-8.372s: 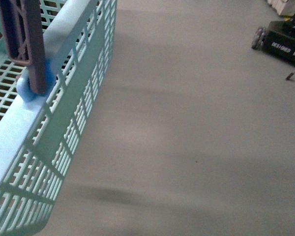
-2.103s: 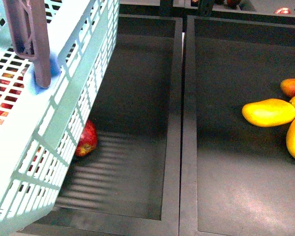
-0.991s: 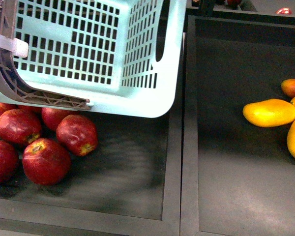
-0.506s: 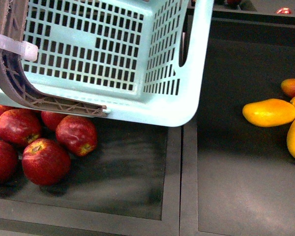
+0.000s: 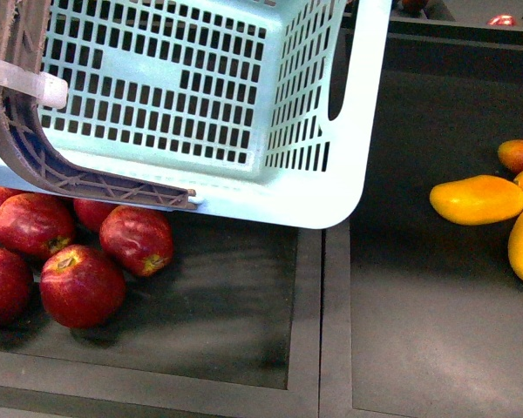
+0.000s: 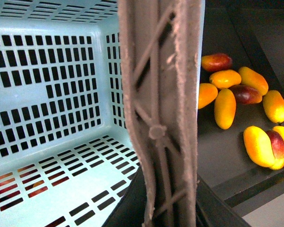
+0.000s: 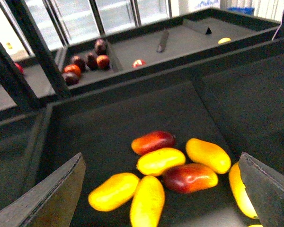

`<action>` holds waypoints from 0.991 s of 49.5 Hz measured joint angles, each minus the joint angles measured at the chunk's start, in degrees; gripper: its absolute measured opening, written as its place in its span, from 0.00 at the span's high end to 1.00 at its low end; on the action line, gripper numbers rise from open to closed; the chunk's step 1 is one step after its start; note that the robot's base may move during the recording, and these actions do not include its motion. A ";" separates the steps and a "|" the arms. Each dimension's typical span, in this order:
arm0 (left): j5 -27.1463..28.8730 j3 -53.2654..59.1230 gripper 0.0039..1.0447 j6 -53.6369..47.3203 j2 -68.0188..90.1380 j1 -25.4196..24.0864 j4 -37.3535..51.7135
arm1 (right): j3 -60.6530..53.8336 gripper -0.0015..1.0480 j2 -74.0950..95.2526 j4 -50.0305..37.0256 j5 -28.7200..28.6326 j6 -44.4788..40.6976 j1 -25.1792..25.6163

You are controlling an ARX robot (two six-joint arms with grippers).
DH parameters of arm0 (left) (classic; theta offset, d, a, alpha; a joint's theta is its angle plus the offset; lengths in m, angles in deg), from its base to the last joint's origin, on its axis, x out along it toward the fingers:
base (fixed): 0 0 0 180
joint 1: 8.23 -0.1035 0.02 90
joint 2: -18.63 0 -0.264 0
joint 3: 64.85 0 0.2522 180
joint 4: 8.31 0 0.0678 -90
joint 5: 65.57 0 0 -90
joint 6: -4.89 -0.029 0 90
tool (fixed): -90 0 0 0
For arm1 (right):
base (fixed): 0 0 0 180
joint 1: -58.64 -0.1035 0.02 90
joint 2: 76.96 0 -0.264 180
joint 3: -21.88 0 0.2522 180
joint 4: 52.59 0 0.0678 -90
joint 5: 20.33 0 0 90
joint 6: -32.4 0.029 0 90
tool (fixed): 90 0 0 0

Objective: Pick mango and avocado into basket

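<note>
Dark bins [image 5: 321,331] sit side by side across the front view. The basket [image 5: 357,148] fills the upper left, tilted, overlapping red apples [image 5: 83,285] in the left bin. Its brown bar [image 5: 22,152] carries a white tie [image 5: 26,80]. Mangoes [image 5: 477,198] lie in the right bin at the right edge. The right pincer [image 7: 160,163] is spread wide and empty, facing the mangoes. Left pincer state: closed on the brown bar.

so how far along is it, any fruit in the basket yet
Nothing is in yet: the basket looks empty inside. In hand: the left hand holds it by the brown bar above the apples, and the right hand hovers open over the mangoes. Left: pick a mango, then the avocado, which no view shows.
</note>
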 joint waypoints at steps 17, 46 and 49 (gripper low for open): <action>0.81 0.00 0.92 -0.02 -0.09 -0.02 0.00 | 11.87 0.07 41.99 -6.08 -14.38 -17.05 10.10; 0.61 0.00 0.92 0.02 -0.09 -0.02 0.00 | 21.90 0.07 83.60 -21.99 -15.37 -26.56 8.44; 0.59 0.00 0.92 0.00 -0.09 -0.02 0.00 | 22.40 0.07 85.18 -22.23 -14.25 -27.26 8.50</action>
